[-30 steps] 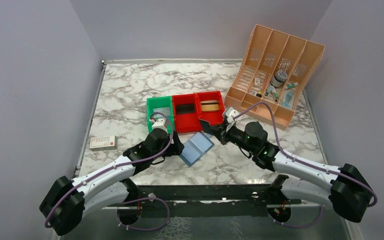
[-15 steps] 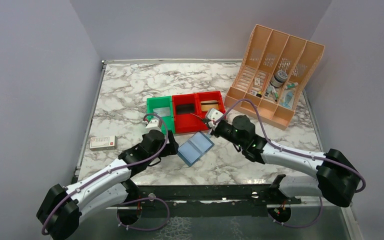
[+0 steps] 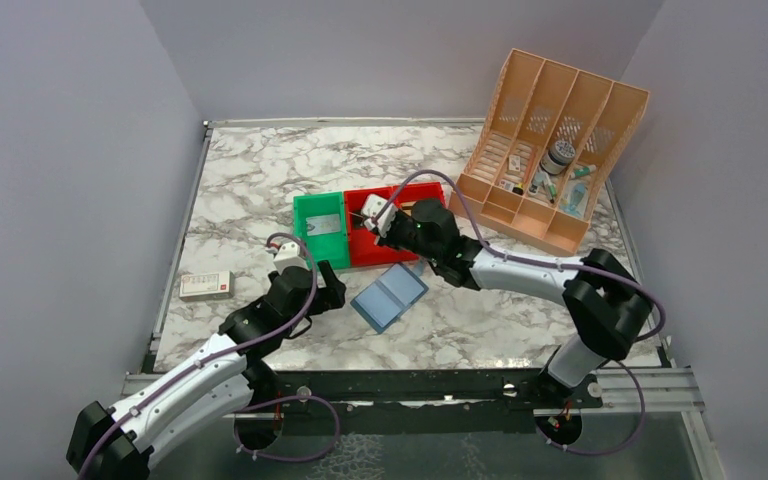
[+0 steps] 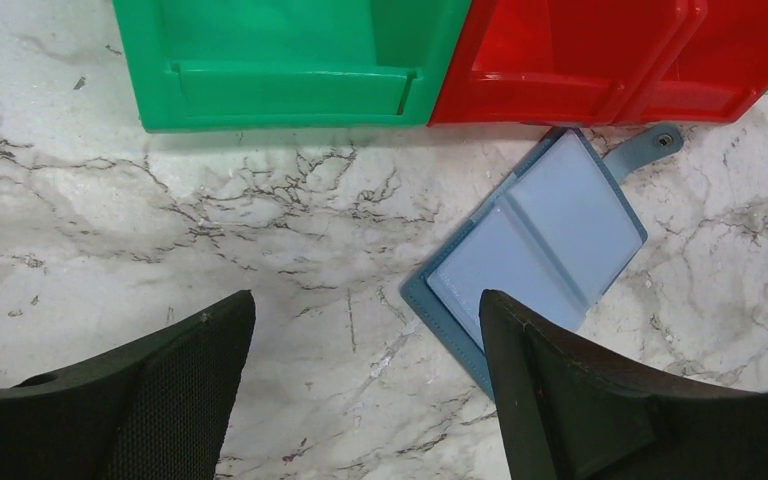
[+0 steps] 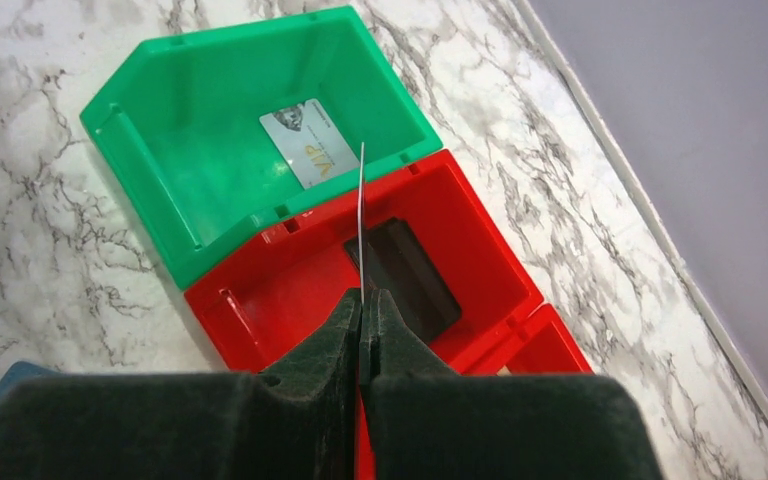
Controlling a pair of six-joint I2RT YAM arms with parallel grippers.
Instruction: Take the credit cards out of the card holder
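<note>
Nearest the bases, my left gripper (image 4: 365,305) has backed off the card holder (image 4: 540,240) and its jaws have spread wide, with mostly bare counter (image 4: 260,240) between them. The card holder lies open and flat, mostly to their right, its snap tab close to the front of the red bins. Its pockets look pale and flat, and I cannot tell whether anything is left inside. Farther out, my right gripper (image 5: 362,300) has swung away from the card holder to hang over the middle red bin (image 5: 260,310), jaws pinching a thin card (image 5: 361,215) held upright, edge-on. Beyond it, the green bin (image 5: 160,150) already holds a pale card (image 5: 310,143). So one more card is out, and I judge the drop comes next.
</note>
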